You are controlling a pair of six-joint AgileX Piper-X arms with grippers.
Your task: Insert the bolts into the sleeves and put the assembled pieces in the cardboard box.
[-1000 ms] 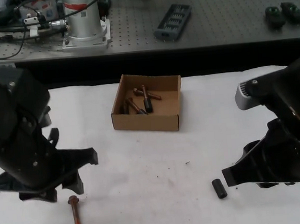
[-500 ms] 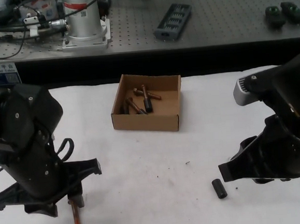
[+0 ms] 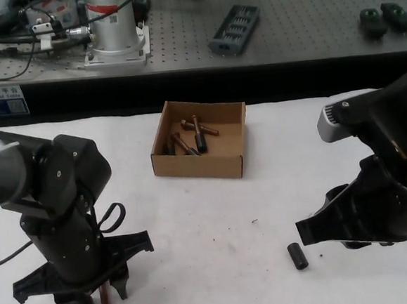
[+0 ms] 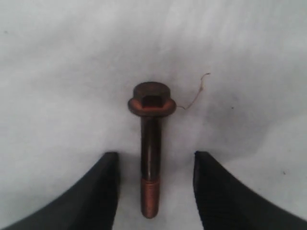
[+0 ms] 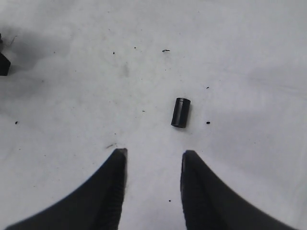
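The left arm (image 3: 60, 212) has dropped toward the white surface (image 3: 216, 221) over the last second and slid in over the copper-coloured flange bolt (image 4: 150, 158), which a moment ago lay in the open just in front of it. The left fingers (image 4: 103, 191) are now spread, one on each side of the bolt's shank and not yet touching it. The bolt lies flat, its hex head pointing away from the wrist and its threaded tip back between the fingers. A stray thread (image 4: 194, 93) lies just beside the head. That looks like the last instant before a grasp: closing from here should catch the shank near the threads. Further right, toward the middle and far side of the cloth, the cardboard box (image 3: 197, 165) already holds several assembled pieces (image 3: 196, 135), so the work seems to be well along. To its right and nearer, the short black sleeve (image 5: 181, 112) lies on its side, in the same spot as before. The right fingers (image 5: 108, 191) hang above the cloth, released and empty. The sleeve lies ahead of their tips and clear of them, and this arm has barely shifted, so the sleeve pickup is still to come.
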